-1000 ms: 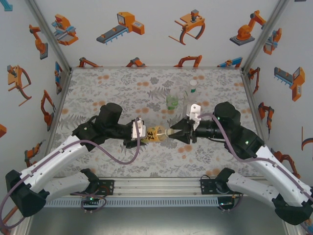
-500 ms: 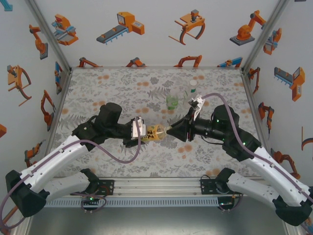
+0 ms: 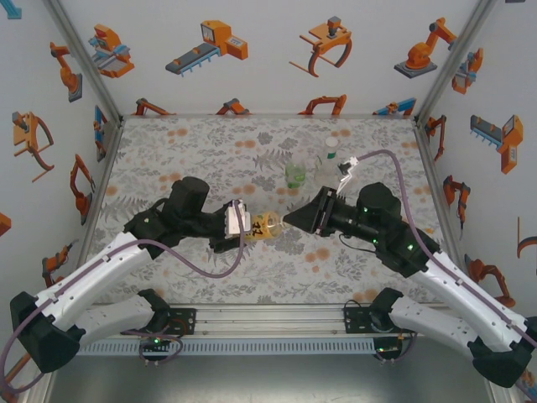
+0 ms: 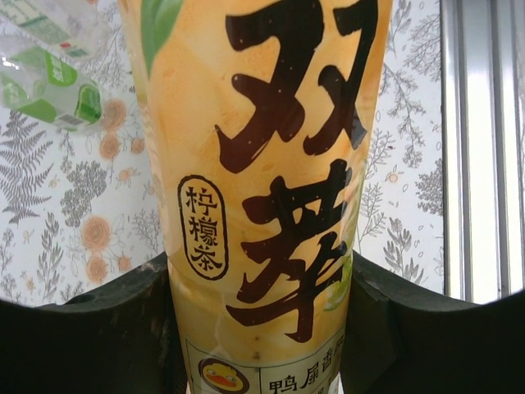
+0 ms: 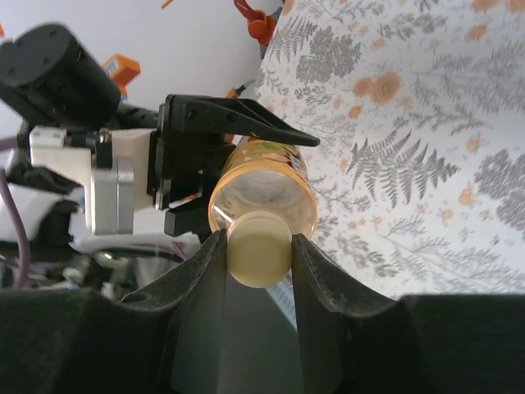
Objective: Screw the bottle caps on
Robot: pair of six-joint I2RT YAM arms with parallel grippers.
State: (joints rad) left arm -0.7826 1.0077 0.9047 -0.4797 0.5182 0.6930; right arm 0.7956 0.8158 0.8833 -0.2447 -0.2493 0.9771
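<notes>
At the centre of the floral-patterned desk (image 3: 193, 143), the left pincer (image 3: 249, 225) pinches an orange bottle (image 3: 265, 225). From 3 o'clock the right pincer (image 3: 291, 220) pinches its pale cap (image 5: 259, 249). Robot-printed walls (image 3: 252, 50) surround the desk.

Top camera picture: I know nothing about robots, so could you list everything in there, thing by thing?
orange bottle: one, orange with dark lettering, held sideways between the two arms
bottle cap: one, pale yellow, at the orange bottle's mouth
green-labelled bottle: one, clear with a green label, standing behind the grippers
white-capped bottle: one, clear, standing to the right of the green-labelled one
white cap: one, white, on top of that bottle
table: one, grey floral with orange dots, under everything
walls: three, white with orange robot pictures, around the table
left gripper: one, black, shut on the orange bottle
right gripper: one, black, shut on the bottle cap
</notes>
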